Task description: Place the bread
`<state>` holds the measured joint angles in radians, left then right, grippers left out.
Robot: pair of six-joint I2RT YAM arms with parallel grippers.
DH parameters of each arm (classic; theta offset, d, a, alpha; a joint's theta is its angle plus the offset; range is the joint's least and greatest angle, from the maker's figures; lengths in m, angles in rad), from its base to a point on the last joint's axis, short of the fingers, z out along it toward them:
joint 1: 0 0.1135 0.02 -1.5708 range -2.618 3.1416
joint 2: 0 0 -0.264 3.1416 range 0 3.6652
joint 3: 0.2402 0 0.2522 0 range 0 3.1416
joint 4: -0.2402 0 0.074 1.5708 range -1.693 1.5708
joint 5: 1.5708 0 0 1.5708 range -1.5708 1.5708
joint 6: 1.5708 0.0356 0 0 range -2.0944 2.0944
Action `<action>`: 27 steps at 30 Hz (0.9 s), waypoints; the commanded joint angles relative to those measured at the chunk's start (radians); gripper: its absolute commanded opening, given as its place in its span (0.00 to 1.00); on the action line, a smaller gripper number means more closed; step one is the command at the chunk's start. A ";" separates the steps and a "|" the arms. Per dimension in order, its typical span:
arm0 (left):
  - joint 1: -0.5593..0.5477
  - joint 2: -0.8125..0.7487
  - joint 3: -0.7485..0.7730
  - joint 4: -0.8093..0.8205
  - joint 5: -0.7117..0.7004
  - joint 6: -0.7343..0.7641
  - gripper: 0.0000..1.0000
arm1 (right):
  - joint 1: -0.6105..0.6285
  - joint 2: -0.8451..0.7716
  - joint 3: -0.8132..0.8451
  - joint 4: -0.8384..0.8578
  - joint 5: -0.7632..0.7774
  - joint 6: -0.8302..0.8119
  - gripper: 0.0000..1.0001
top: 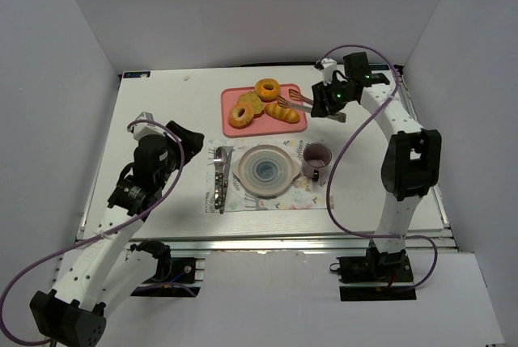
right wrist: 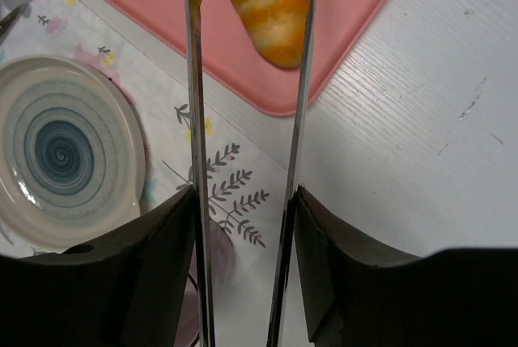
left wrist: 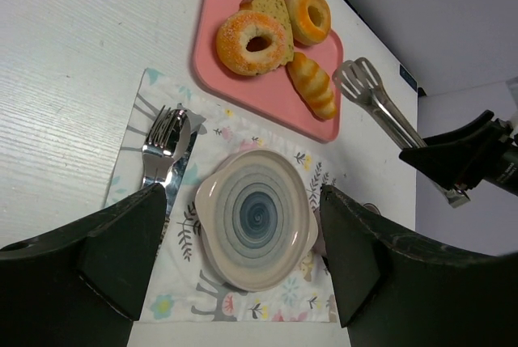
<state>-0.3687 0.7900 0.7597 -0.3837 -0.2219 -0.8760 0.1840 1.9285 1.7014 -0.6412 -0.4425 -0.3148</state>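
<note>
The bread (top: 282, 112), a ridged golden-orange roll, lies on the near right part of the pink tray (top: 229, 95). It also shows in the left wrist view (left wrist: 314, 84) and the right wrist view (right wrist: 267, 7). My right gripper (top: 329, 104) (right wrist: 243, 201) holds metal tongs (top: 301, 101) (right wrist: 194, 120). The tong arms stand apart, one on each side of the bread's near end. I cannot tell if they touch it. My left gripper (top: 188, 141) (left wrist: 243, 193) is open and empty, above the bare table left of the placemat.
Two donuts (top: 267, 89) (top: 240, 115) and a toast-like slice (top: 252, 102) share the tray. A purple mug (top: 316, 157) stands right of the plate on the floral placemat (top: 312, 193). A fork and knife (top: 220, 177) lie left of the plate. White walls enclose the table.
</note>
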 commanded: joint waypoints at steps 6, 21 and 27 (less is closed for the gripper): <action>-0.003 -0.018 0.013 -0.023 -0.021 -0.008 0.85 | 0.051 0.063 0.092 -0.029 0.114 -0.075 0.56; -0.003 -0.012 0.005 -0.003 -0.016 -0.006 0.85 | 0.064 0.159 0.174 -0.153 0.118 -0.106 0.49; -0.003 -0.016 0.010 -0.010 -0.019 -0.005 0.86 | 0.064 0.147 0.184 -0.175 0.100 -0.092 0.57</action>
<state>-0.3687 0.7883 0.7597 -0.3901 -0.2287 -0.8813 0.2451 2.0983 1.8366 -0.7881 -0.3275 -0.4035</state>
